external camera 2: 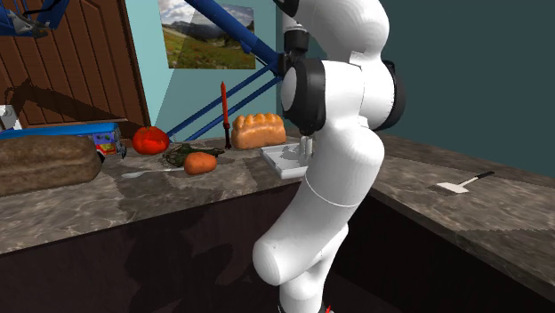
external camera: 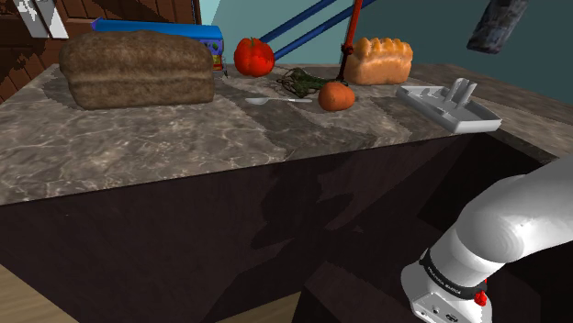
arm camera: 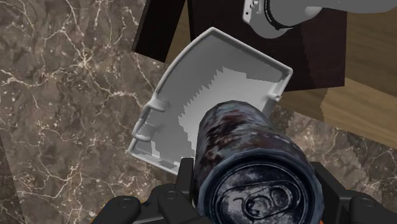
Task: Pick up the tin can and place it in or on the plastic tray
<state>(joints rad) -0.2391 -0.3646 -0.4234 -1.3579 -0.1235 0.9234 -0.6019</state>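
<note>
Surface: dark brown marble-patterned worktop (external camera: 184, 147), L-shaped, over dark cabinet fronts. Pale wood floor showed below.

Room: teal walls, a brown panelled door (external camera 2: 71, 62), a framed landscape picture (external camera 2: 206, 34), and blue slanted struts (external camera 2: 240, 40) behind the back edge.

On the worktop along the back edge:
- a large brown loaf (external camera: 138, 66) with a blue box (external camera: 184, 32) behind it
- a red tomato (external camera: 252, 57)
- a golden loaf (external camera: 383, 60) with a thin red upright stick (external camera 2: 224, 111) just beside it

Nearer the middle lay a green sprig (external camera: 303, 81) and an orange fruit (external camera: 337, 96), close together. A white spatula (external camera 2: 464, 183) lay well apart on the other leg of the worktop.

The plastic tray (external camera: 441, 105) was white-grey. It sat at the inner corner of the L, by the front edge, with small uprights on one side.

The tin can (arm camera: 245, 149) was dark, mottled and rusty-looking. It was clasped between the jaws, one black finger (arm camera: 184, 175) on each side of its body, with the pull-tab end turned toward the wrist camera. The jaws were closed only as far as the can's width.

In the shoulder view the can hung tilted, high in the air above the tray's end of the worktop, clear of the surface. In the wrist view its far end overlapped the tray's near rim, and most of the tray floor showed beyond it. The can and tray were not touching.
</note>
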